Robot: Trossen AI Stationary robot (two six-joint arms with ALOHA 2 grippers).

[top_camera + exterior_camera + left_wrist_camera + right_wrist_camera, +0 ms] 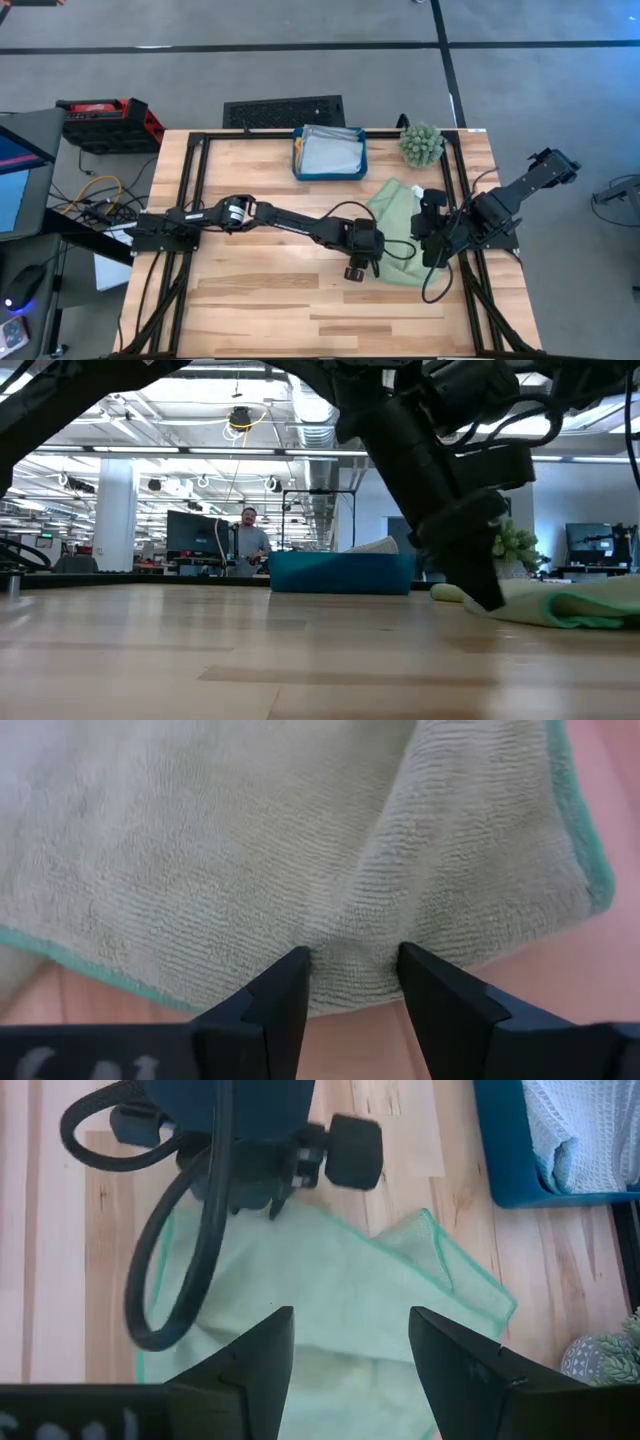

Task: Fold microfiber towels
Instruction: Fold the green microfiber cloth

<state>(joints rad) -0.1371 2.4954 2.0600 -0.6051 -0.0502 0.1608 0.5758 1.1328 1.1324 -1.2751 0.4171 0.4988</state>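
Green towel (pixel 396 215) lies rumpled on the counter (pixel 260 300) at about 3 o'clock from centre, between the two arms, partly doubled over itself with one corner flap toward the tray (pixel 329 172). Tray sits at 12 o'clock on the far edge, with pale cloths (pixel 330 150) already in it; plant (pixel 421 144) just beside it at 1 o'clock. Left gripper (pixel 352 982) is low at the towel's 9 o'clock edge, fingers spread, straddling a raised pucker of fabric near the teal hem; nothing pinched yet. Right gripper (pixel 350 1345) hovers above the towel's 3 o'clock side, fingers also spread, empty, looking down on the cloth and on the left arm's wrist. Step in hand, by my reading: get a hold on an edge so the cloth can be spread or folded. To do it well, the left gripper should close on a single layer at the hem, not on the bunched ridge, or two layers will lift together. The right gripper wants the opposite edge or corner, keeping clear of the left arm's cable (pixel 175 1250). Lift both evenly, low over the wood, so the fold lands square.
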